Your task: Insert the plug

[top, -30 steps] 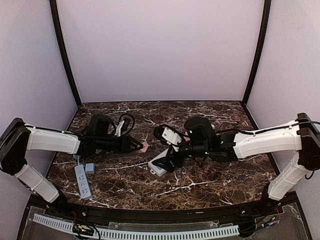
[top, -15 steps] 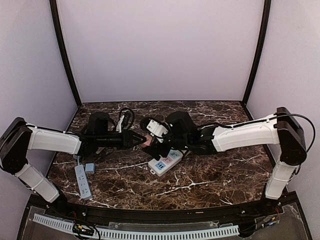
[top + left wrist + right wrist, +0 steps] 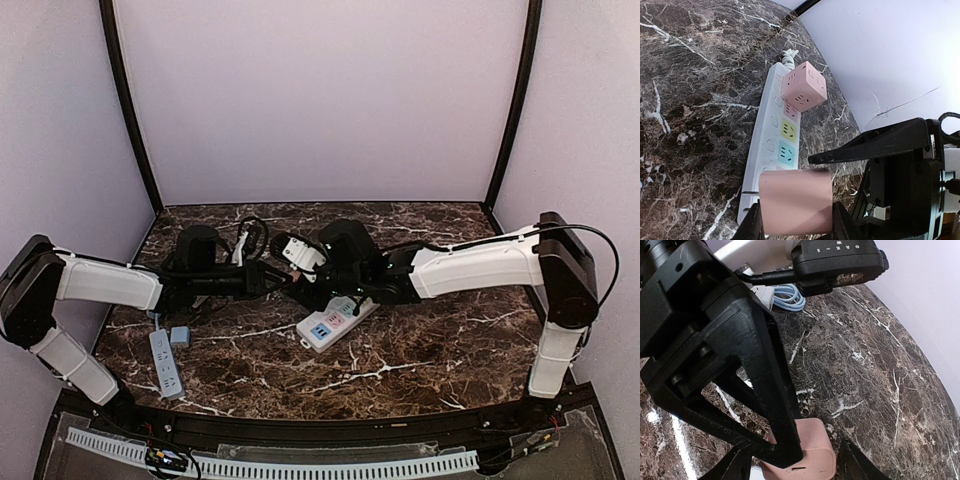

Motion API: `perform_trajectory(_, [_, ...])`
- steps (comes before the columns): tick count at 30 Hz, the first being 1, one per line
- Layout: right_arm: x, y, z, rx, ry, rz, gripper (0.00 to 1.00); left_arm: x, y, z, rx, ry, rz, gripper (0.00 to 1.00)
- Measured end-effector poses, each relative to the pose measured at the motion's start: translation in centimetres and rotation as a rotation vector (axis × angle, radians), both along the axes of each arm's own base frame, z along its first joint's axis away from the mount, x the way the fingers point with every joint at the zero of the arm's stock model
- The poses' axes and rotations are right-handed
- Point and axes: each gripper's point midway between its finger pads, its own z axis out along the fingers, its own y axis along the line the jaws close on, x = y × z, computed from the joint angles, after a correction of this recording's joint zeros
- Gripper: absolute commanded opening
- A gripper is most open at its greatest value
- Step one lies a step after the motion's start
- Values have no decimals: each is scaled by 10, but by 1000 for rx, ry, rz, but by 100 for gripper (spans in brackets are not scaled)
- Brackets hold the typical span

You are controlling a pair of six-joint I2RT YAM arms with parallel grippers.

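1. Two arms are met over the middle of the desk (image 3: pixel 420 370), where a hand-over of the plug appears to be under way.
2. The pink cube plug (image 3: pixel 795 200) is held clamped between the narrow fingers of the left gripper (image 3: pixel 796 225). It is raised above the desk near one end of the white power strip (image 3: pixel 771 145) and is not seated in any socket.
3. The right gripper (image 3: pixel 796 466) is placed astride the same plug, its fingers standing apart with a gap visible on one side; no grip is confirmed.
4. The plug is judged to be presented this way so that it can be re-gripped at a better angle for insertion.
5. A second pink cube (image 3: pixel 804 86) is noted seated at the strip's far end, with free coloured sockets beside it.
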Motion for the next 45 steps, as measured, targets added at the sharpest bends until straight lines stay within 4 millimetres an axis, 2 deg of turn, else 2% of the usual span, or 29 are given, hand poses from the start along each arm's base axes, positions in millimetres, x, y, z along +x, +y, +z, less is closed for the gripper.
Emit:
perform_trajectory(11, [2, -1, -7, -25, 3, 7, 60, -2, -1, 1, -5, -2, -10, 23])
perform_trajectory(17, [2, -2, -14, -42, 19, 17, 56, -3, -2, 1, -4, -4, -20, 22])
perform_trajectory(20, [3, -2, -14, -44, 18, 19, 52, -4, -2, 0, -1, -2, -21, 22])
perform_trajectory(29, [2, -1, -16, -46, 23, 37, 29, -4, -1, -2, 3, 5, -20, 23])
perform_trajectory(31, [2, -1, -17, -50, 25, 38, 24, -4, -1, -3, 4, 7, -20, 25])
perform_trajectory(33, [2, -1, -17, -54, 27, 39, 19, -4, -1, -4, 5, 9, -20, 35])
perform_trajectory(34, [2, -1, -17, -55, 28, 39, 14, -4, -1, -4, 4, 9, -21, 48])
perform_trajectory(35, [1, -1, -17, -56, 29, 39, 9, -4, -1, -4, 4, 10, -20, 55])
perform_trajectory(38, [1, -1, -17, -55, 31, 39, 0, -4, -2, -3, 1, 8, -25, 94])
perform_trajectory(40, [1, -2, -18, -54, 39, 33, 0, -4, -3, -2, -3, 0, -28, 98])
perform_trajectory(45, [4, -7, -18, -48, 64, -18, 0, -2, -2, -2, 6, -20, -23, 99])
